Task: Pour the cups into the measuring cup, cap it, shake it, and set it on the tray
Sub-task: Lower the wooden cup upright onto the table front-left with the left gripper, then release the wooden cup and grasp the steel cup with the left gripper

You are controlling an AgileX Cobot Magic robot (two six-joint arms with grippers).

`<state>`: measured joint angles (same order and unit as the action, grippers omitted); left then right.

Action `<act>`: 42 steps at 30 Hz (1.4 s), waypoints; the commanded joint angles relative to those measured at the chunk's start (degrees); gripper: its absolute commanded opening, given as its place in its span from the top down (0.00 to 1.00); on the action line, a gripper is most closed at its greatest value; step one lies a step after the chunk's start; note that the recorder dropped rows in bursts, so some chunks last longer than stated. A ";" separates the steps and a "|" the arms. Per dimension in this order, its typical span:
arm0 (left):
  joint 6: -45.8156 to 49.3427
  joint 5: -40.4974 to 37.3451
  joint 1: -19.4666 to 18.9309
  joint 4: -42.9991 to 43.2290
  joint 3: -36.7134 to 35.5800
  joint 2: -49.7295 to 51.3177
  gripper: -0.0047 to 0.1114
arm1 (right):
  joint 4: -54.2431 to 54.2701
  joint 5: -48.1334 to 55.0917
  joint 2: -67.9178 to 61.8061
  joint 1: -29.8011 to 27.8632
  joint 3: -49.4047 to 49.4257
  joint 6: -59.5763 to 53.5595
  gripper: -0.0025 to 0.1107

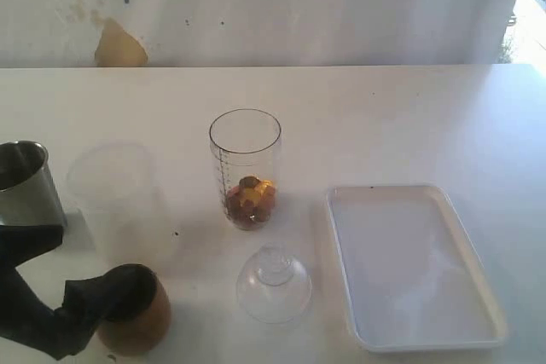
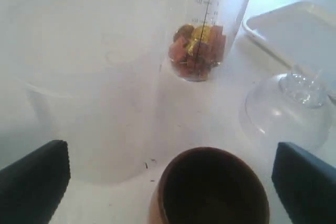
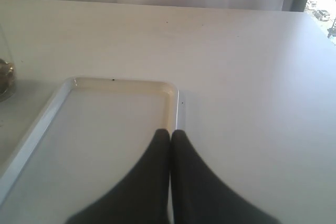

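Left end effector [image 2: 171,179]: spread wide near the wooden cup [image 1: 136,321], front-left of the measuring cup [image 1: 246,168]; contact unclear.
Right end effector [image 3: 170,135]: pinched shut, empty, over the rim of the tray [image 1: 426,345], right of the measuring cup.
Measuring cup: upright, uncapped, coloured pieces inside.
Risk: likely to clip the frosted cup [image 1: 115,198] or the cap [image 1: 273,287], both close by the measuring cup, on lifting.
Room: bare desk [image 1: 384,117] behind the measuring cup.
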<state>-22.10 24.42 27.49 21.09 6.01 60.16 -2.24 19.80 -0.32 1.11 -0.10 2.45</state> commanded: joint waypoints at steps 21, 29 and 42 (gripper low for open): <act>46.42 18.34 -0.01 -66.76 -5.25 0.12 0.06 | -0.30 -0.16 0.32 0.01 0.10 -0.08 0.98; 36.83 27.18 -0.01 -57.01 -3.13 18.49 0.06 | -0.30 -0.16 0.32 0.01 0.10 -0.08 0.98; 27.90 41.46 -2.40 -57.66 1.92 39.82 0.06 | -0.30 -0.16 0.32 0.01 0.10 -0.08 0.98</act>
<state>7.24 64.16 26.61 -36.79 6.29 97.35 -2.24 19.80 -0.32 1.11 -0.10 2.45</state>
